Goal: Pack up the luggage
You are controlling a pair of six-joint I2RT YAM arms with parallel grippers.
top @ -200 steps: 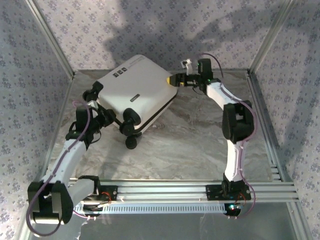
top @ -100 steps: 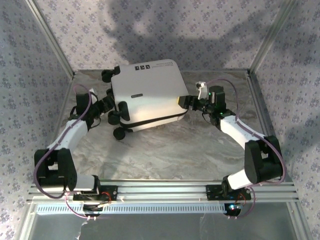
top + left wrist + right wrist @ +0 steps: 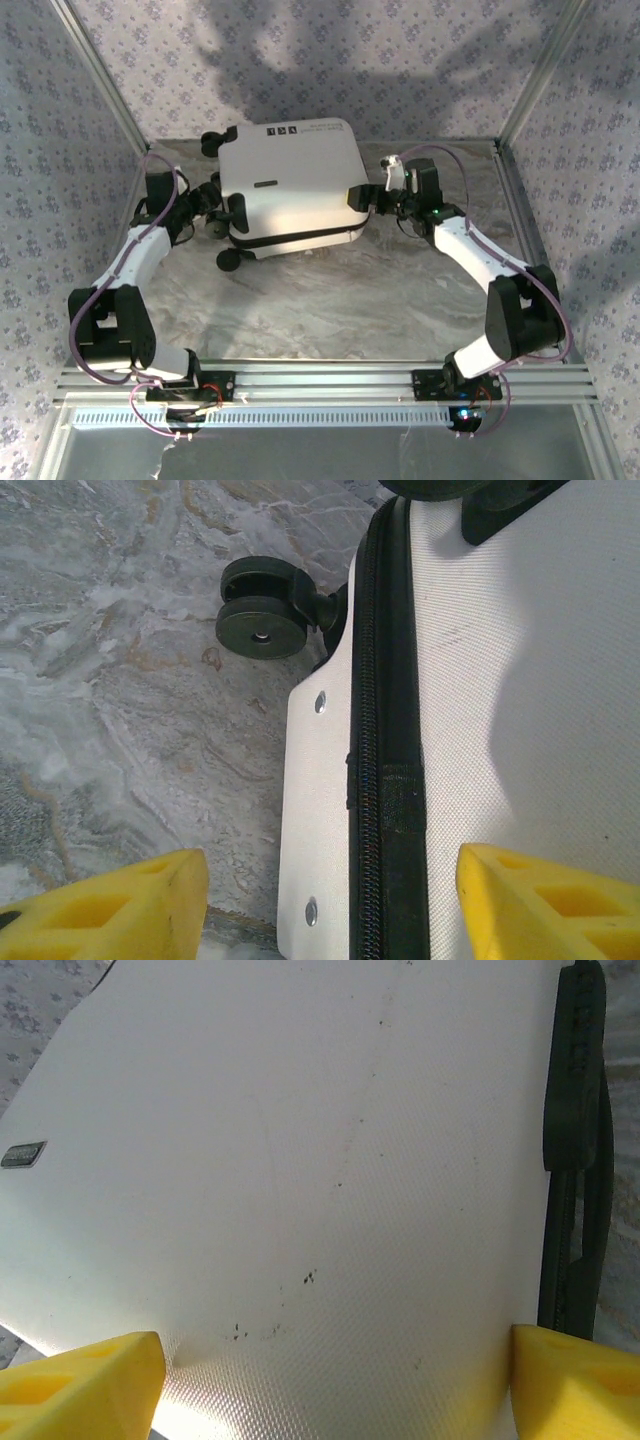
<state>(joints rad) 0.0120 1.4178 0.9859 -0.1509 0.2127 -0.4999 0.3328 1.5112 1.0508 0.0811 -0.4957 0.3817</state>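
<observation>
1. The table (image 3: 400, 290) had a grey marbled top, with floral-papered walls (image 3: 450, 70) behind and at both sides and an aluminium rail (image 3: 330, 375) along the lower edge of the top view.
2. The luggage (image 3: 290, 185) lay flat and closed at upper centre of that view, white shell facing up.
3. The left gripper (image 3: 330, 890) stood open at the case's left side. One of its yellow fingers (image 3: 120, 905) was over the table and the other over the shell, with the zipper band (image 3: 388, 730) between them and a wheel (image 3: 262, 630) ahead.
4. The right gripper (image 3: 330, 1385) was spread wide at the case's right edge, with white shell between its fingers and the handle (image 3: 575, 1070) at upper right of its wrist view.
5. I saw neither gripper clamped on anything.
6. The case's far edge lay near the back wall; bare table stretched across the lower middle of the top view.
</observation>
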